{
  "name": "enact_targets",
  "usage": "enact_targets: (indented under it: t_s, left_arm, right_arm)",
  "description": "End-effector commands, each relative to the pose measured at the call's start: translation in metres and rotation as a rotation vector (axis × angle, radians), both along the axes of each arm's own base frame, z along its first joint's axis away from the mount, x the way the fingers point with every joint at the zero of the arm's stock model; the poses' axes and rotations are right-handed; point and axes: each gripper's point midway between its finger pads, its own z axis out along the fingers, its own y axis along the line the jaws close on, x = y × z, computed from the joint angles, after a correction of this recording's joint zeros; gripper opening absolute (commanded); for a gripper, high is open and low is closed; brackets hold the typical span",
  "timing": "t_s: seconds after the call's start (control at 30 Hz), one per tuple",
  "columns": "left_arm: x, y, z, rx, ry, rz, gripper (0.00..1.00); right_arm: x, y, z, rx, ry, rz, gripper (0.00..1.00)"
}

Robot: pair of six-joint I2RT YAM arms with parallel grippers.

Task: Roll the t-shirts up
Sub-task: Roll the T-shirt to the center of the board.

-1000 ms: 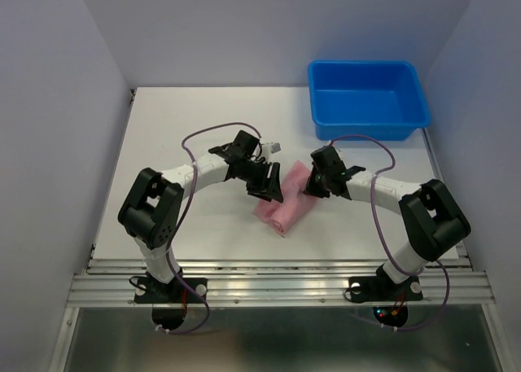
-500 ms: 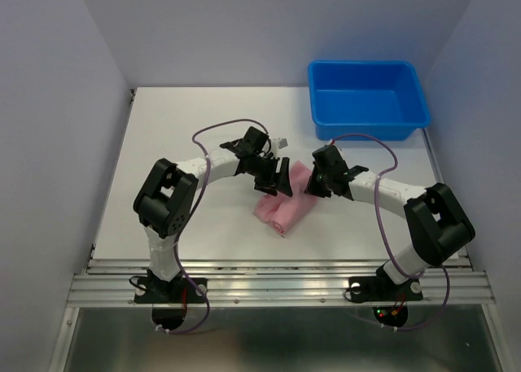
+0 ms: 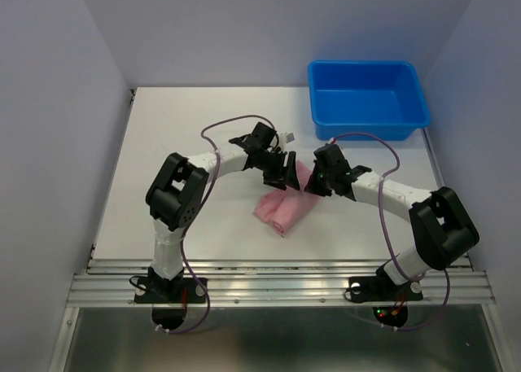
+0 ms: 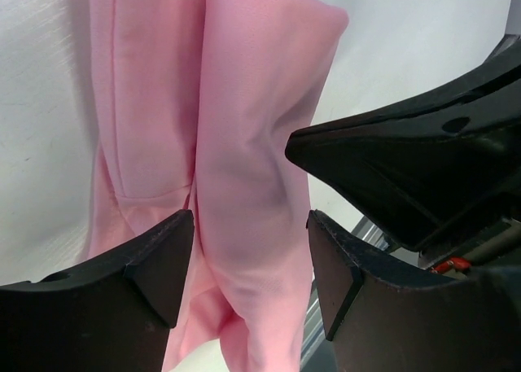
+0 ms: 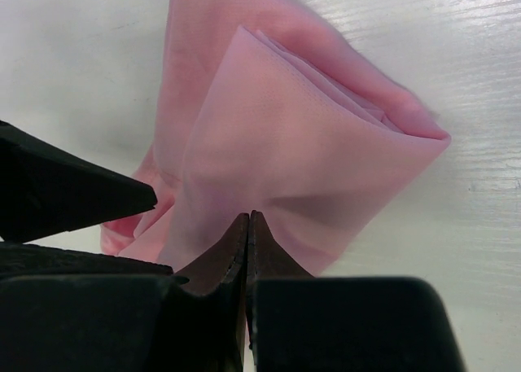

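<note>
Rightward along the pink t-shirt [image 3: 281,209] the left claw [image 4: 248,250] has shifted; its jaws stand wide astride the loose roll, gripping nothing, likely ready to gather it. That t-shirt lies mid-worktop [image 3: 187,128], well apart from the blue bin [image 3: 364,63]. The right claw [image 5: 248,219], jaws fully closed, meets the fabric's edge, probably pinning it; whether it pinches a layer I cannot tell.

t-shirt [image 3: 283,209]: thin soft cloth, not shiny | blue bin [image 3: 370,131]: smooth shiny plastic | table [image 3: 187,128]: smooth, a bit dull
</note>
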Motion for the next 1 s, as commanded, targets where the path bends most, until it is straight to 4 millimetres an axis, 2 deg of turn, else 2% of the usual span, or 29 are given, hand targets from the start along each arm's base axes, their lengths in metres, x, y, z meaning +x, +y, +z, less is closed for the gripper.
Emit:
enact_targets:
  t_s: [0.0, 0.13, 0.23, 0.33, 0.37, 0.4, 0.43, 0.47, 0.53, 0.57, 0.63, 0.67, 0.73, 0.77, 0.83, 0.97]
  left_arm:
    - [-0.004, -0.014, 0.009, -0.026, -0.01, -0.039, 0.69]
    - [-0.001, -0.011, -0.003, 0.047, -0.03, -0.029, 0.69]
    - [-0.003, -0.009, -0.007, 0.074, -0.03, -0.03, 0.69]
    - [-0.004, -0.01, -0.007, 0.075, -0.031, -0.033, 0.69]
    - [-0.006, -0.011, -0.005, 0.075, -0.032, -0.039, 0.69]
    - [-0.006, -0.012, -0.004, 0.075, -0.033, -0.043, 0.69]
    - [-0.006, -0.014, -0.002, 0.076, -0.038, -0.047, 0.69]
    - [-0.007, -0.015, -0.002, 0.078, -0.041, -0.054, 0.69]
    - [-0.007, -0.017, -0.003, 0.085, -0.04, -0.06, 0.69]
    - [-0.007, -0.018, -0.002, 0.092, -0.042, -0.062, 0.69]
    - [-0.008, -0.019, -0.009, 0.107, -0.034, -0.069, 0.69]
    - [-0.009, -0.02, -0.011, 0.111, -0.029, -0.073, 0.67]
    - [-0.013, -0.021, -0.017, 0.116, -0.015, -0.083, 0.64]
    - [-0.015, -0.023, -0.017, 0.114, -0.012, -0.09, 0.59]
    - [-0.018, -0.025, -0.022, 0.11, 0.001, -0.099, 0.52]
    - [-0.024, -0.03, -0.019, 0.067, 0.027, -0.123, 0.24]
  right_arm:
    - [0.006, 0.007, 0.019, 0.037, -0.05, 0.009, 0.01]
    - [0.004, 0.004, 0.018, 0.037, -0.046, -0.007, 0.01]
    - [0.004, -0.004, 0.025, 0.031, -0.076, -0.049, 0.02]
    - [0.002, -0.023, 0.034, -0.009, -0.103, -0.106, 0.21]
    - [-0.002, -0.03, 0.032, -0.032, -0.095, -0.118, 0.32]
    - [-0.001, -0.041, 0.033, -0.042, -0.094, -0.146, 0.38]
    - [-0.001, -0.047, 0.04, -0.041, -0.109, -0.158, 0.41]
    - [-0.007, -0.056, 0.035, -0.06, -0.095, -0.173, 0.46]
    - [-0.007, -0.072, 0.04, -0.05, -0.109, -0.211, 0.51]
    - [-0.01, -0.077, 0.039, -0.052, -0.106, -0.219, 0.58]
    - [-0.017, -0.084, 0.033, -0.041, -0.086, -0.229, 0.66]
    - [-0.018, -0.086, 0.035, -0.026, -0.09, -0.237, 0.73]
    - [-0.024, -0.087, 0.029, -0.007, -0.072, -0.24, 0.79]
    - [-0.026, -0.087, 0.027, -0.002, -0.065, -0.242, 0.85]
    - [-0.03, -0.085, 0.024, 0.015, -0.059, -0.239, 0.9]
    - [-0.031, -0.086, 0.027, 0.047, -0.072, -0.255, 0.96]
